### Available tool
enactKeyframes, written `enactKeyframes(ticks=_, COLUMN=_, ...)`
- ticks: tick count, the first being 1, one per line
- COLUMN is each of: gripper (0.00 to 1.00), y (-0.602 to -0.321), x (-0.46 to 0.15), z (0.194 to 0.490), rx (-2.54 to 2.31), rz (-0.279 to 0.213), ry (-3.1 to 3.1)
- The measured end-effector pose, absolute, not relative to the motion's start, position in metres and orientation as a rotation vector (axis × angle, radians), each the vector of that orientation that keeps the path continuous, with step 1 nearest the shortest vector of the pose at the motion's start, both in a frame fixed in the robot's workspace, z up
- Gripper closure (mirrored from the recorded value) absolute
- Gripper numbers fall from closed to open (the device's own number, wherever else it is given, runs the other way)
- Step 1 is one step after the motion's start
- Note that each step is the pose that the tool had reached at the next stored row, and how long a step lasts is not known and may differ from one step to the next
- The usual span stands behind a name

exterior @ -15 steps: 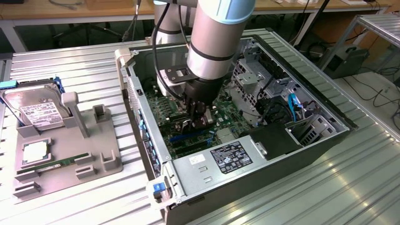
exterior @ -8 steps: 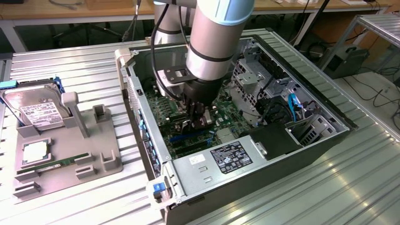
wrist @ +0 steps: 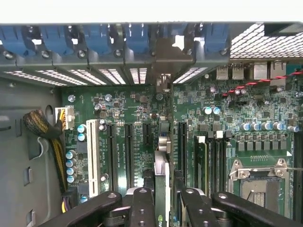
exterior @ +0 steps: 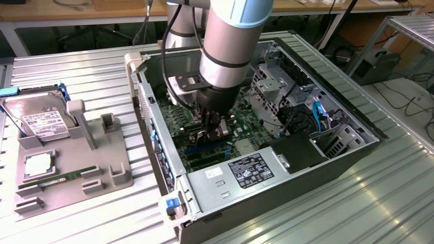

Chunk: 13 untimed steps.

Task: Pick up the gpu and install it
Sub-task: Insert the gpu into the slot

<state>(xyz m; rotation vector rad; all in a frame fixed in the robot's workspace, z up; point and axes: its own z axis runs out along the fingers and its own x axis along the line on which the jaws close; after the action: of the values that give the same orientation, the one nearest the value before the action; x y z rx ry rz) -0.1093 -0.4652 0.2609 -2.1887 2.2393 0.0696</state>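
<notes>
The gpu [wrist: 162, 172] is seen edge-on, clamped between the partly closed fingers [wrist: 142, 205] of the gripper [wrist: 163, 201], which is lowered inside the computer case [exterior: 305, 193]. The card is held upright just beneath the tool, over the motherboard [wrist: 118, 109]. It is apparently lined up with a slot, but seating cannot be judged. Its metal bracket [wrist: 163, 54] is found ahead of the fingers, at the case's rear openings.

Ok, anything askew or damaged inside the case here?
Nothing stands out. The gpu sits edge-on between the fingers, parallel to the motherboard's slots, bracket toward the case's rear openings; no tilt, damage or loose parts visible.
</notes>
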Motion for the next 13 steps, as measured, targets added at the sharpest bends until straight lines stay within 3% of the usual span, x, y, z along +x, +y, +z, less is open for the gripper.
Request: enactKeyframes(ticks=13, gripper=0.74, y=-0.4651, x=-0.1109, z=0.2545, rx=-2.193, rz=0.07, ry=2.235)
